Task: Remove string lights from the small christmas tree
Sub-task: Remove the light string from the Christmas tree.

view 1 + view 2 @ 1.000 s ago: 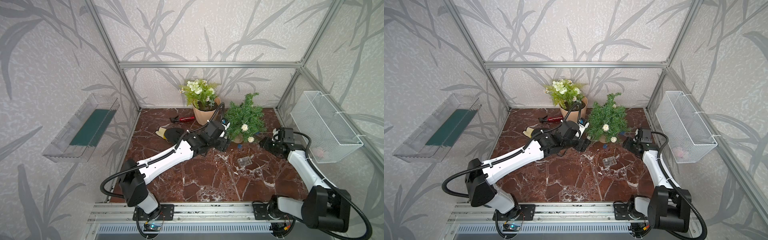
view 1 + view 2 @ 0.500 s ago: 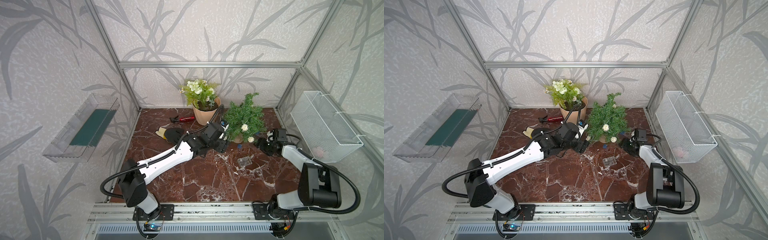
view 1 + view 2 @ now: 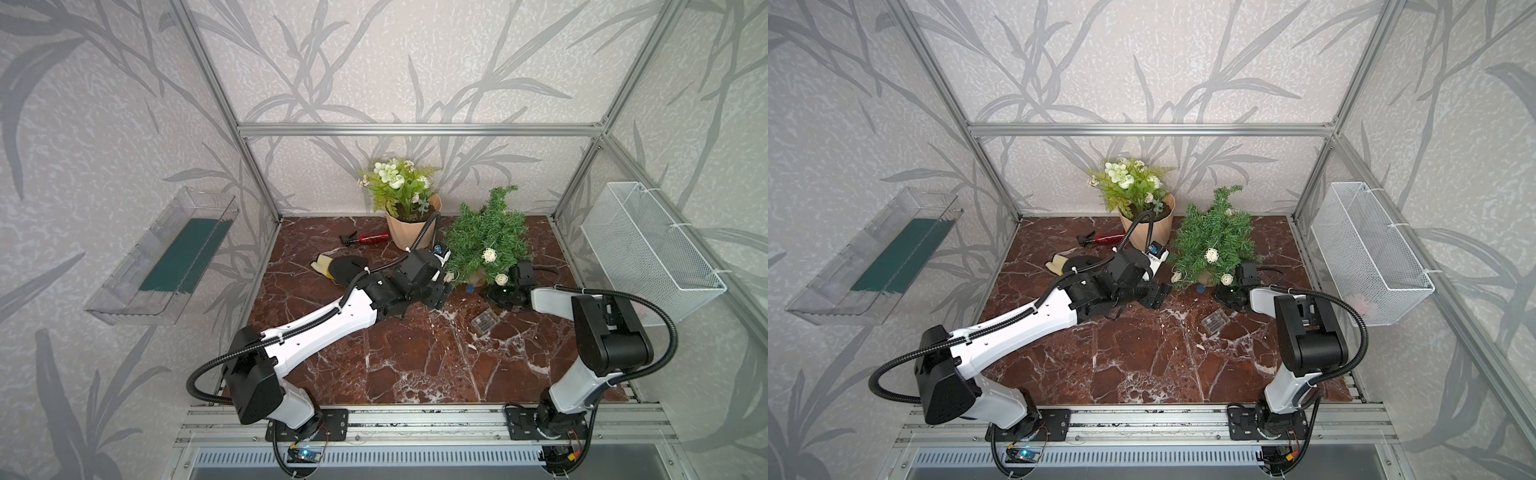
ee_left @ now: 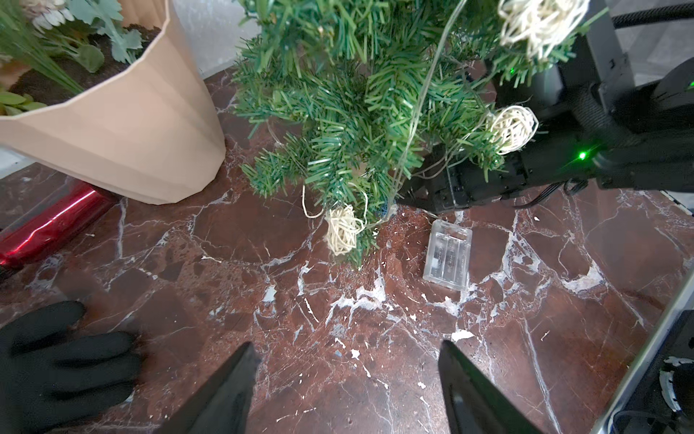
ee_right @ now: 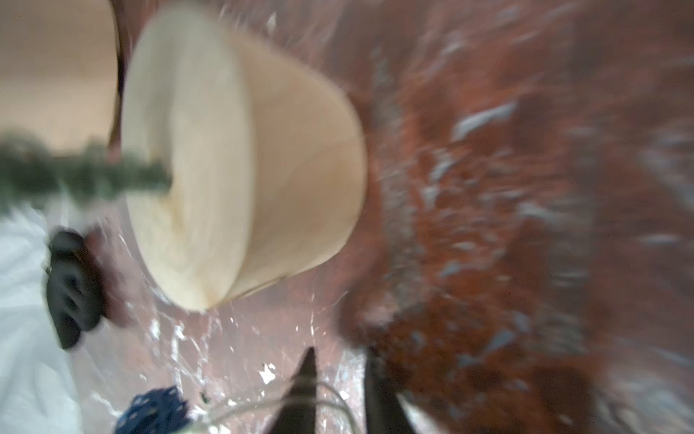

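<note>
One tree (image 3: 486, 232) stands at the back of the counter (image 3: 415, 365), with one set of lights (image 4: 424, 94) still draped through its branches. Three cream balls (image 3: 489, 255) and one blue ball (image 3: 469, 289) show on it in both top views. Its single clear box (image 3: 485, 322) lies flat on the counter in front of the tree, apart from both hands.

There are two arms. The left hand (image 4: 346, 342) is spread wide and empty, low over the counter, just beside the tree's lower branches. One cream ball (image 4: 341, 233) hangs between it and the trunk.

The right hand (image 5: 340, 351) is tucked under the tree on the other side, next to the tan base (image 5: 244, 169). Its fingers (image 5: 306, 379) stand close together with a thin gap. The pale wire (image 5: 263, 407) crosses them and the blue ball sits just beside. The view is blurred, so I cannot tell whether the wire is pinched.

Also here: one pot plant (image 3: 405, 199), one red bottle (image 3: 372, 238), one glove (image 3: 343, 268), one wire basket (image 3: 648, 249) and one clear tray (image 3: 166, 257) on the side walls.
</note>
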Controlling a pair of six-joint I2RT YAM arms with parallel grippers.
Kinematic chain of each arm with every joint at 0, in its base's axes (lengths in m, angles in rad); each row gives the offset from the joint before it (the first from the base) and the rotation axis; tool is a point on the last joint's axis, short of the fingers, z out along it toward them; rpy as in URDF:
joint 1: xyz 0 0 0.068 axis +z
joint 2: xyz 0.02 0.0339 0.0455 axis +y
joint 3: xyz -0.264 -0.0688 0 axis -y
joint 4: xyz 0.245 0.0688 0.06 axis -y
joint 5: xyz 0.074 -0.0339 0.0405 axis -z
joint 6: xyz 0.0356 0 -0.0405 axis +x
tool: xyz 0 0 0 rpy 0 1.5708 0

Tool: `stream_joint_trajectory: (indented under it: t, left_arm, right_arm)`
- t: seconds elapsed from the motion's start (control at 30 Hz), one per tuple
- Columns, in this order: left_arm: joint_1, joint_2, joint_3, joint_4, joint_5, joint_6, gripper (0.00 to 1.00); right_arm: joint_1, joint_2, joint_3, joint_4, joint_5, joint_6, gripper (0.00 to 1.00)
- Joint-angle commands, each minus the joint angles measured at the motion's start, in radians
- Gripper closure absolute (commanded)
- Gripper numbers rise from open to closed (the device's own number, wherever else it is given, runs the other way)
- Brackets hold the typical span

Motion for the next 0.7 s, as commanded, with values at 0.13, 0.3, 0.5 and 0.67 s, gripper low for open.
stream_joint_trajectory:
  t: [0.13,0.3,0.5,0.67]
  left_arm:
    - [0.001,-0.038,-0.033,0.006,-0.028,0.002,0.24]
    - [0.0,-0.071,-0.071,0.023,-0.036,-0.007,0.24]
    - [0.002,-0.112,-0.123,0.031,-0.056,-0.012,0.24]
    - [0.002,-0.132,-0.145,0.035,-0.065,-0.015,0.24]
  right_arm:
    - [0.168,0.041,-0.1,0.055,0.07,0.101,1.0]
    - [0.282,0.037,-0.141,0.095,0.098,0.151,1.0]
    - [0.351,-0.019,-0.184,0.099,0.127,0.184,1.0]
    - [0.394,-0.105,-0.187,0.041,0.154,0.186,0.98]
